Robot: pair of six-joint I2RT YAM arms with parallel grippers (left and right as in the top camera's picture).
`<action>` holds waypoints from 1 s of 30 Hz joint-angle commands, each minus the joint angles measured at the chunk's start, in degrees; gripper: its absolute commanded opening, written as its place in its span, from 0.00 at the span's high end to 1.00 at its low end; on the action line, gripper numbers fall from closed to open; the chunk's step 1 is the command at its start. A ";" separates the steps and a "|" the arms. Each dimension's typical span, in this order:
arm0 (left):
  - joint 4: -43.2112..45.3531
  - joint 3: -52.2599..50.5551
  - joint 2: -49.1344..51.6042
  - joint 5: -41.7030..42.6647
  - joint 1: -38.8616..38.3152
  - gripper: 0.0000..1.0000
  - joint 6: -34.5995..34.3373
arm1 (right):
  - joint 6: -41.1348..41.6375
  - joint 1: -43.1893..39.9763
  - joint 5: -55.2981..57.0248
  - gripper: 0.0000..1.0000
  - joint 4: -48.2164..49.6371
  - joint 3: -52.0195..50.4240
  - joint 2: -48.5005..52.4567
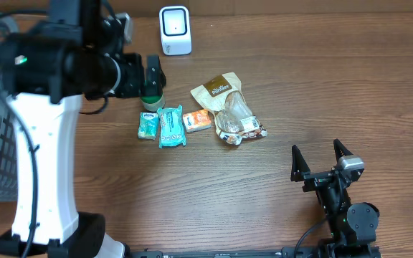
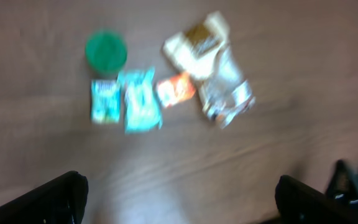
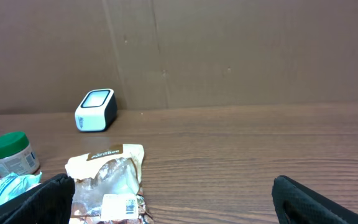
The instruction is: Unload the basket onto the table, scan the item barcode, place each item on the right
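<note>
Left end effector (image 2: 179, 202) and right end effector (image 1: 318, 153) both open, empty. Clear snack bag (image 1: 235, 118) mid-surface, right of the orange packet (image 1: 197, 120). Probably light, crinkly, slippery: pinch an edge seam, keep barcode label (image 3: 118, 204) uncovered.

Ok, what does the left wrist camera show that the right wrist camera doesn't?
Only left wrist: the orange packet, though the view is blurred. Only right wrist: the white scanner by the cardboard wall. Both: the green-lidded jar, the tan bag with a clear front and a teal packet.
</note>
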 commanded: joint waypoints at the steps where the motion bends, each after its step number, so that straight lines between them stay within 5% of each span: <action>1: 0.24 -6.71 0.00 -3.96 -1.73 0.02 -0.81 | 0.20 0.33 0.48 0.00 0.61 -0.59 -0.39; 15: 7.43 -9.29 -10.12 -7.30 -4.59 0.05 -2.64 | 0.46 0.33 -11.08 0.00 3.21 3.87 -0.39; 30: 2.23 -9.35 -24.15 -13.35 -4.57 0.06 -4.83 | 2.32 0.33 -17.07 0.00 -16.92 26.97 9.42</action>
